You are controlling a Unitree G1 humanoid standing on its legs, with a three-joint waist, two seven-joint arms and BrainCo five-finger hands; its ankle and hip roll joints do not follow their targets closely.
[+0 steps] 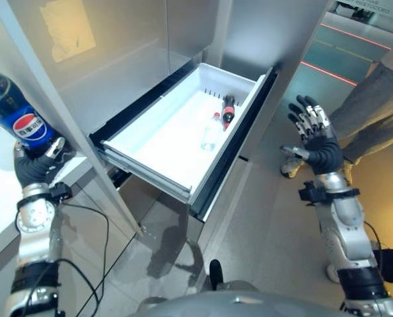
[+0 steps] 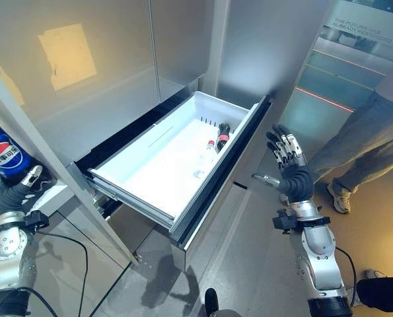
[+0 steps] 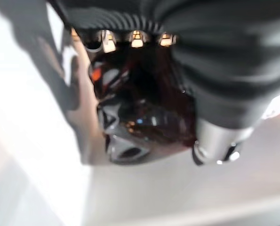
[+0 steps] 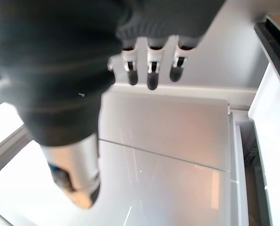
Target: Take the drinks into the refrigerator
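My left hand [image 1: 34,165] sits at 9 o'clock in the head views, fingers curled round the bottom of a cola bottle [image 1: 11,115], dark drink, blue label, held upright above the fist. Left wrist view: bottle base [image 3: 130,127] right against my palm, dark liquid showing, thumb wrapped on it. Bottle is beside the edge of the panel between counter and fridge, over a white counter [image 1: 1,191] at far 9 o'clock.

My right hand [image 1: 312,135] at 3 o'clock, raised in the air, fingers straight and spread, holding nothing. Right wrist view: fingertips [image 4: 151,70] extended, grey fridge panel [image 4: 168,127] past them.

Fridge drawer [image 1: 183,132] pulled out, centre of view, white inside. Two drinks already lie in it toward 1 o'clock: a dark bottle with red cap [image 1: 228,109] near the far wall, and a clear water bottle [image 1: 211,132] just beside it, lying on its side. Rest of drawer floor is bare white.

A person's legs in grey trousers [image 1: 371,112] stand at 2 o'clock, shoe [image 2: 338,197] on the floor near my right arm.
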